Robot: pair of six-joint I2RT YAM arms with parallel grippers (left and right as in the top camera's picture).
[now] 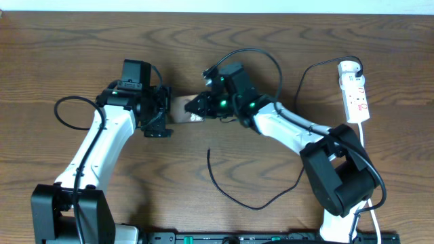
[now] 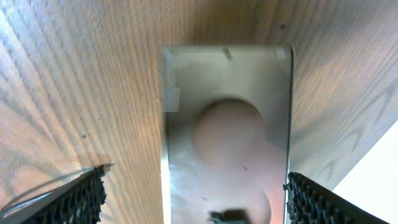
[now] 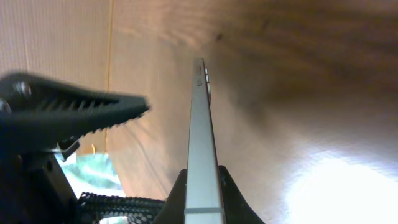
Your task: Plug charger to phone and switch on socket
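Flat brown rectangular phone [image 1: 181, 109] sits between left pincer [image 1: 165, 112] and right pincer [image 1: 198, 107], left jaws parted, right jaws closed on its edge; thin black charger cable [image 1: 209, 159] lies loose on wooden counter [image 1: 68, 41], so steady phone squarely before fetching the plug tip.

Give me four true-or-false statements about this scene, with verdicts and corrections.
1. The charger is plugged into the phone. False: it lies loose on the table, with its free end apart from the phone.
2. The phone sits between the left gripper and the right gripper. True.
3. The socket lies beside the left arm. False: it lies at the table's far right.
4. In the left wrist view, the left gripper's fingers stand wider apart than the phone. True.
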